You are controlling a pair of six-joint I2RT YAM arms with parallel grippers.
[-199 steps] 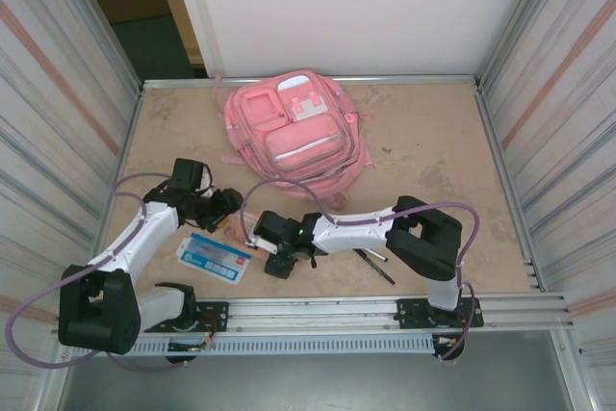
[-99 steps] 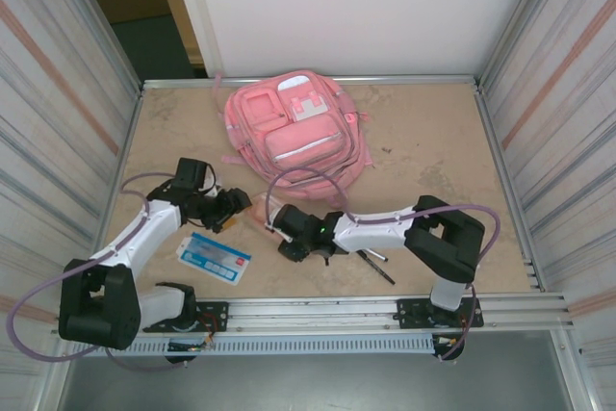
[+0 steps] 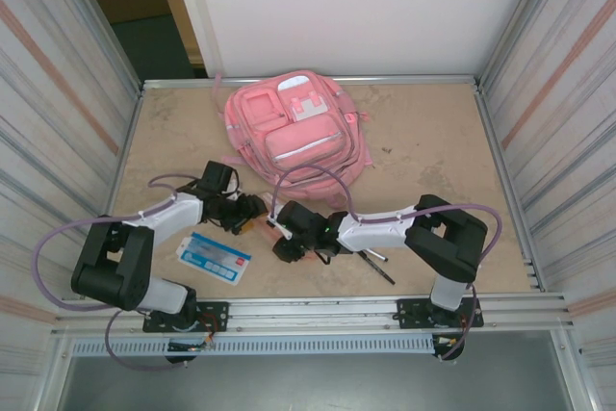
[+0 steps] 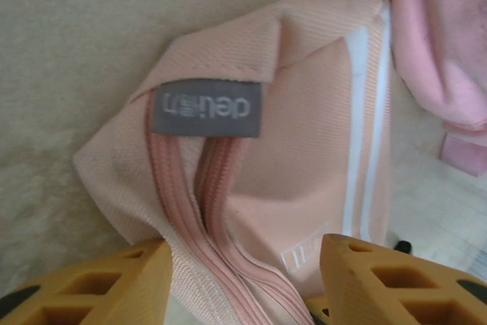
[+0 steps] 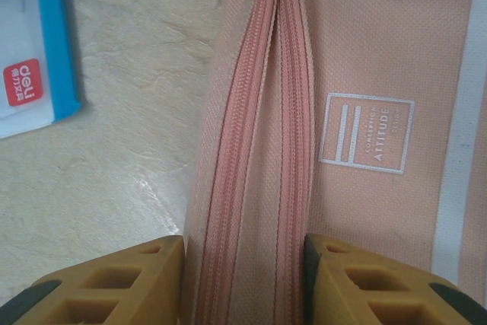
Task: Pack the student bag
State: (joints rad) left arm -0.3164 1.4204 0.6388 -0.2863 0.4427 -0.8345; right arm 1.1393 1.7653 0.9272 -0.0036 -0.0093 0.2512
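From above, the student bag [image 3: 294, 132] lay flat at the far middle of the table [image 3: 433, 161], pockets facing up. Both arms reached in just in front of it, the left gripper [image 3: 252, 213] and right gripper [image 3: 277, 230] almost meeting. A blue-and-white packet [image 3: 214, 257] lay near the left arm and a pen [image 3: 377, 267] lay by the right.

In the left wrist view, the orange fingers [image 4: 91, 287] were half closed on one end of a peach pencil pouch [image 4: 289, 165], its fabric bunched between them below a grey label [image 4: 207, 108].

In the right wrist view, the fingers [image 5: 114, 279] stood part open on either side of the pouch's zip ridge [image 5: 262, 150], with the packet off to the left
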